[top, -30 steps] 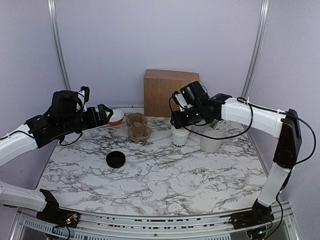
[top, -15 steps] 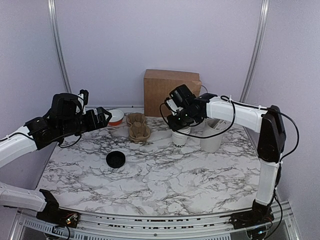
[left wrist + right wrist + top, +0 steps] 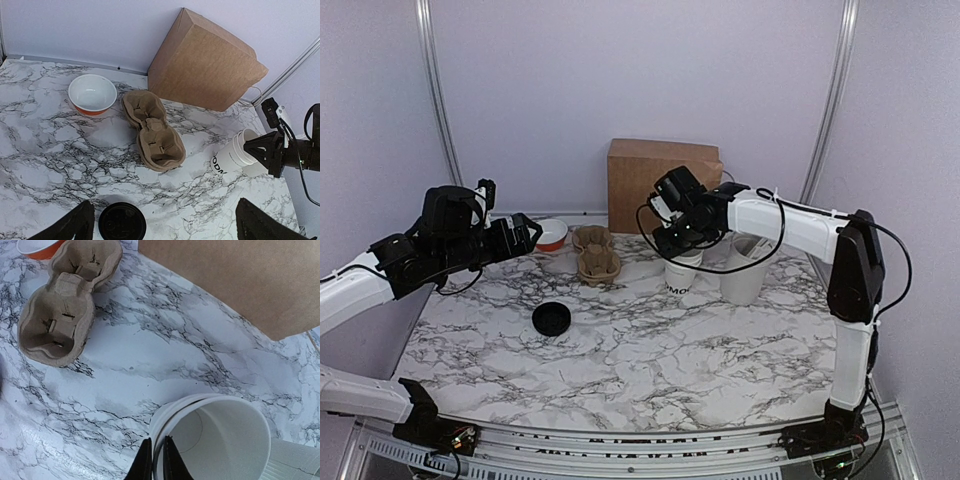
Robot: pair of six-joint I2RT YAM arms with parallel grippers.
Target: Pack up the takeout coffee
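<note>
Right end effector (image 3: 156, 461) is closed narrow on the rim of the lidless lettered cup (image 3: 678, 278), at the back right of the bench (image 3: 670, 370), just beside a frosted tumbler (image 3: 741, 282). Black lid (image 3: 551, 319) lies well apart, front left. Left end effector (image 3: 165, 225) is spread wide, empty.

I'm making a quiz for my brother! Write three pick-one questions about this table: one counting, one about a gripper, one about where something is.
1. How many pockets has the cardboard carrier? A two; B four; C six.
2. The left gripper is: A shut on the carrier; B shut, empty; C open, empty.
3. Where is the black lid? A in the carrier; B flat on the table; C in the left gripper.
Answers: A, two hollows show; C, its fingers stand wide apart; B, it lies alone there.
</note>
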